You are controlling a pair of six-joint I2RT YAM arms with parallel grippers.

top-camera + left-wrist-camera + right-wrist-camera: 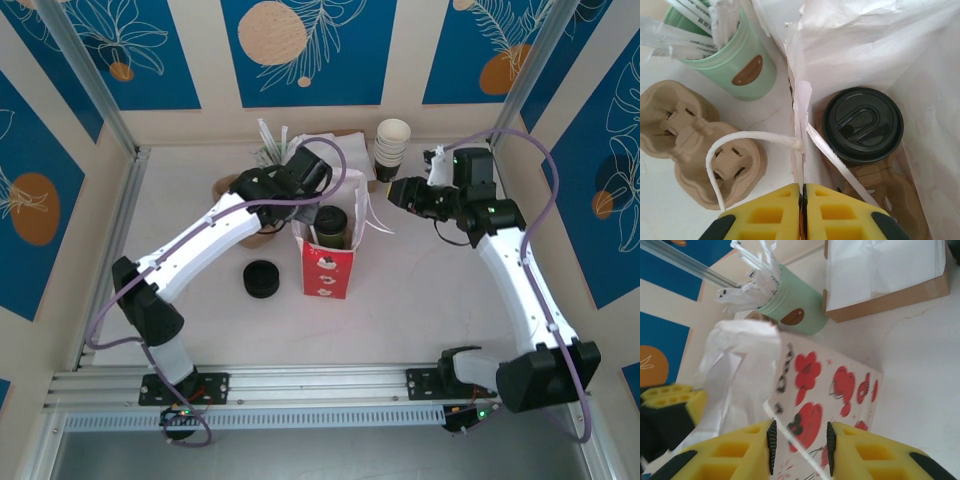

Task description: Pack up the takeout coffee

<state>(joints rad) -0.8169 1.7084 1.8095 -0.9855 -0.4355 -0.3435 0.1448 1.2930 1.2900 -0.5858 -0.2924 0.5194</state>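
The left gripper (802, 199), fingers together, is pinching the rim of the bag (327, 272), likely to hold its mouth open around the coffee (862, 124) sitting upright inside, while the right gripper (800, 442) is hovering at the bag's other side, fingers apart.

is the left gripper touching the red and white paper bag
Touching. Left wrist view: the left gripper pinches the white edge of the red-and-white paper bag.
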